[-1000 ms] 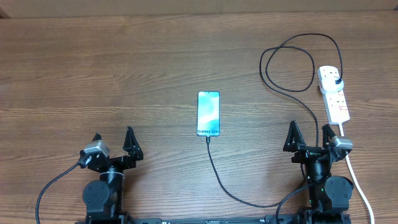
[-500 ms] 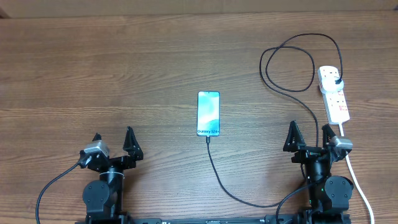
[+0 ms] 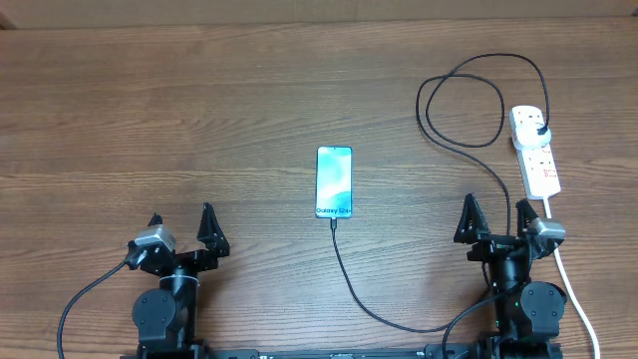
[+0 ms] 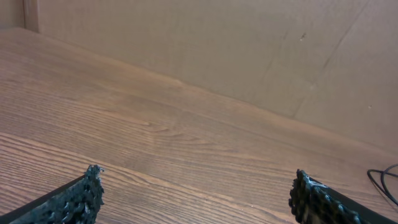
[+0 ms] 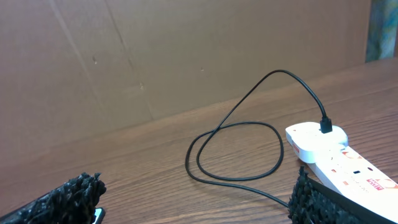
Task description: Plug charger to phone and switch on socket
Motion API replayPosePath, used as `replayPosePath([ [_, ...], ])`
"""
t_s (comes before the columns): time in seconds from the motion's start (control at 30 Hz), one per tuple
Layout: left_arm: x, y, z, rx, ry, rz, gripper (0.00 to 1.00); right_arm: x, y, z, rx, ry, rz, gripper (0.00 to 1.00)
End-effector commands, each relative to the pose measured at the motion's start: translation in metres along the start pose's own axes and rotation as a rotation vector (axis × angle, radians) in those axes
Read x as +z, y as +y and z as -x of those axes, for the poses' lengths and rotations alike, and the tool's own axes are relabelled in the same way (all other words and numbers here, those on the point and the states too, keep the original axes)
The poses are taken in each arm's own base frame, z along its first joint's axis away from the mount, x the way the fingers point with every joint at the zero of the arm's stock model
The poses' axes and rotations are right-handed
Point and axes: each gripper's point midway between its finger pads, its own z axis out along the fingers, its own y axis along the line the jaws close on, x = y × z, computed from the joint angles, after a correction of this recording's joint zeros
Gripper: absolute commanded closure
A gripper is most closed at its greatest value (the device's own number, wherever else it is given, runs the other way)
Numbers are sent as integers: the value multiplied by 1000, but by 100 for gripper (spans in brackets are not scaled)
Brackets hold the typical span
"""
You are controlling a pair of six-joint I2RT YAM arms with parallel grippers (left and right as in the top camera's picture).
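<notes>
Your left gripper (image 3: 180,215) and right gripper (image 3: 495,213) stand spread wide, empty. Thin black charger cable (image 3: 346,274) runs from white power strip (image 3: 535,150) to blue-screened slim phone (image 3: 335,182).

Wooden table (image 3: 150,120) with phone (image 3: 334,182), charger (image 3: 337,249), socket (image 3: 536,155)

Wood-grain table (image 3: 199,110), brown wall (image 4: 249,43)

L gripper (image 3: 180,221) at near-left, jaws spread wide, empty, fingers pointing twd far side. R gripper (image 3: 494,214) at near-right, same pose: jaws wide apart, empty, fingers aimed far. Both arms folded back low at near edge, well apart from each other, wrists approx level.
</notes>
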Motion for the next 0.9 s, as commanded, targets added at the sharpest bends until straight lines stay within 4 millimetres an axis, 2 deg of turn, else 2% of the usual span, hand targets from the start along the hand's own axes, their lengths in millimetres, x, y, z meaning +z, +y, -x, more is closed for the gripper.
replayPosePath([
  [0.0,0,0,0,47,-3,0,0,0,-1,-3,-8,3,-1,0],
  [0.07,0,-1,-1,145,0,-10,1,0,-1,-3,-7,3,-1,0],
  [0.2,0,-1,-1,225,1,-11,0,0,-1,-3,-8,3,-1,0],
  [0.87,0,-1,-1,229,1,-10,1,0,-1,-4,-7,4,-2,0],
])
